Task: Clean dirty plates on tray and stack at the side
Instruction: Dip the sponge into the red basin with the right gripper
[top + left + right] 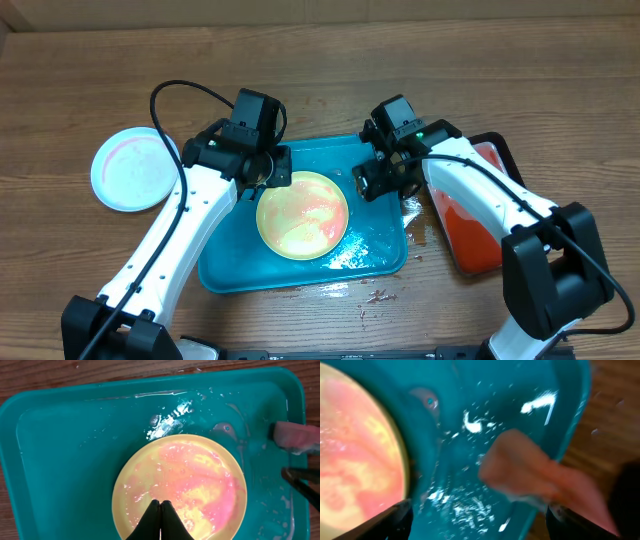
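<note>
left end effector (pixel 160 506): clamped shut, pointed down at plate (pixel 195 475) | right end effector (pixel 479 510): splayed open, angled over sponge (pixel 530 475) in tray (pixel 470 390)

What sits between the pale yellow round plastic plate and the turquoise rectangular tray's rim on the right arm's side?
A crumpled pinkish wipe on the wet tray floor, apart from the plate; clearest in right wrist view.

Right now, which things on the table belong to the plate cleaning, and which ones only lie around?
For the job:
- yellow plate, smeared red
- tray
- pale plate, left of the tray
- pink sponge

Lying about:
- black tray with red liquid
- spilt drops in front of the tray
</note>
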Tool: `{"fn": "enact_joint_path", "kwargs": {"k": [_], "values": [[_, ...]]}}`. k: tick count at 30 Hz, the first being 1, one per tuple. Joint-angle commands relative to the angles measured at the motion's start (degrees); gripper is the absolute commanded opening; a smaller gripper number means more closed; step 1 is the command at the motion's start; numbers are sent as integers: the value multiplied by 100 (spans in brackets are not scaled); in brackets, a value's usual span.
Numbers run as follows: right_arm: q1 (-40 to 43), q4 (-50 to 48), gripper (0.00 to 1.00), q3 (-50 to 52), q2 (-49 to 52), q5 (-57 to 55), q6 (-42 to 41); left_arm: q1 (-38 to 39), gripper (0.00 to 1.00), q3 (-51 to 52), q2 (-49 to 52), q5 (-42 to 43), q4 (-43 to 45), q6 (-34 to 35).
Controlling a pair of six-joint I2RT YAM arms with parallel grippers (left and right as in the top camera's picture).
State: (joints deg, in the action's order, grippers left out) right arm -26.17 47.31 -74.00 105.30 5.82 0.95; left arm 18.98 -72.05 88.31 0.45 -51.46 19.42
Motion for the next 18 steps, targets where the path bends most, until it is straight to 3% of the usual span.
{"fn": "enact_joint_path", "kwargs": {"k": [1,7,18], "values": [[31,-179,87,-109,-28,-485,616,-22,5,-122,17,129,11,72],[31,-236,87,-103,35,-428,1386,-22,4,-122,17,129,2,74],[74,-210,88,-94,197,-424,1432,-22,5,-122,17,127,-61,74]]}}
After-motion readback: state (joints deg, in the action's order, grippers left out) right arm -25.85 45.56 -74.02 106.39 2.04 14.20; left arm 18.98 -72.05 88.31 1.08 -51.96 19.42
